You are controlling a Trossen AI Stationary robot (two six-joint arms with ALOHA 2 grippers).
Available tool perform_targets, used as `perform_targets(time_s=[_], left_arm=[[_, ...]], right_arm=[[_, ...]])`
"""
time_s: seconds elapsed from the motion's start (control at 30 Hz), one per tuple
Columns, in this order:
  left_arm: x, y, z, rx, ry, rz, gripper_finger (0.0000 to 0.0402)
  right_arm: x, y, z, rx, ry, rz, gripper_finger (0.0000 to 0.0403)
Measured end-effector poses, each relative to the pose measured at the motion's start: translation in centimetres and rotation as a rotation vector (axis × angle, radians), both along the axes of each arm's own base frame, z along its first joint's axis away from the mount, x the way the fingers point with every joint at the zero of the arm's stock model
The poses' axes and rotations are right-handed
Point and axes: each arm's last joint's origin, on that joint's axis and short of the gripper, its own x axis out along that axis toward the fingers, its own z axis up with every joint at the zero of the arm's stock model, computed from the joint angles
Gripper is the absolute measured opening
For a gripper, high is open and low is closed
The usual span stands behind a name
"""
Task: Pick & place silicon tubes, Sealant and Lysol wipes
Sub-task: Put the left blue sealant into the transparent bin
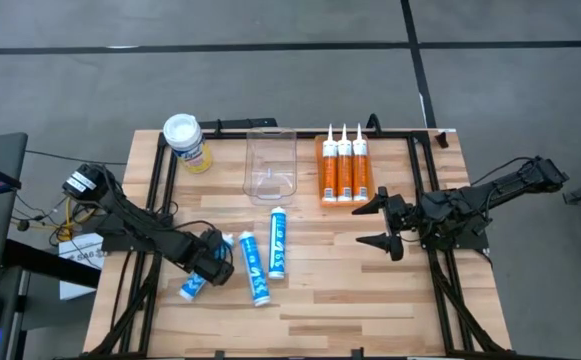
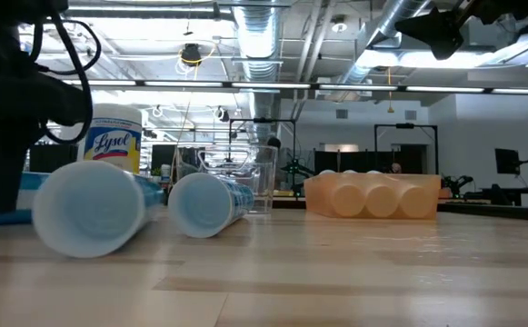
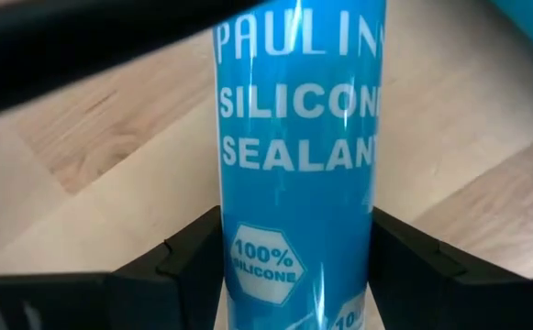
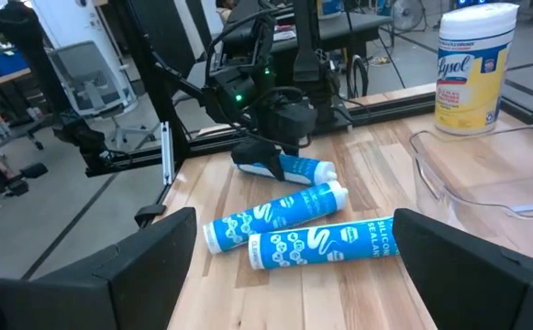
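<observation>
Wooden tabletop [image 1: 350,290] under workshop ceiling ducts; room beyond is lying open across the low view.

Left gripper [image 1: 210,262] is sitting low over the leftmost blue silicone tube [image 3: 295,183], fingers straddling it, one on each side; whether they are already pinching it, cannot tell. Two more blue tubes [image 1: 267,256] are lying just beside it, untouched.

Right gripper [image 1: 382,222] is hovering spread wide, holding nothing, near the three orange sealant tubes [image 1: 344,168], which are lying side by side.

Lysol wipes [image 1: 187,141] are standing upright at the far left, next to a clear container [image 1: 271,162] that is holding nothing.

Progress, judging by the layout: partly done. The three orange tubes are placed in the orange tray; the three blue tubes are waiting.
</observation>
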Motion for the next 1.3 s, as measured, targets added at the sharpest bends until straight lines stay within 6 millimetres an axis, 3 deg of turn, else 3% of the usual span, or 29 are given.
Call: perform_targets(time_s=[0.3, 0.43, 0.6, 0.73, 0.97, 1.13, 1.3], left_arm=[[-0.8, 0.5, 3.4, 0.057, 0.089, 0.005, 0.0206], [-0.9, 0.7, 6.7, 0.07, 0.036, 0.009, 0.0205], [-0.5, 2.1, 12.2, 0.204, -0.246, 0.118, 0.0204], [0.2, 4.5, 15.8, 0.362, -0.472, 0.218, 0.0204], [4.0, 9.8, 18.8, 0.594, -0.638, 0.247, 0.0204], [6.6, 15.0, 19.6, 0.734, -0.675, 0.256, 0.0204], [9.2, 19.7, 17.6, 0.757, -0.638, 0.277, 0.0204]], right_arm=[[0.0, 0.0, 0.0, 0.0, 0.0, 0.0, 0.0359], [0.0, 0.0, 0.0, 0.0, 0.0, -0.001, 0.0359], [0.0, 0.0, 0.1, 0.003, -0.008, -0.001, 0.0359], [0.0, 0.0, 0.2, 0.006, -0.018, -0.001, 0.0359], [0.0, 0.0, 0.3, 0.009, -0.025, -0.001, 0.0359], [0.0, 0.0, 0.3, 0.034, -0.023, -0.004, 0.0359], [0.0, 0.0, 0.3, 0.034, -0.024, -0.004, 0.0359]])
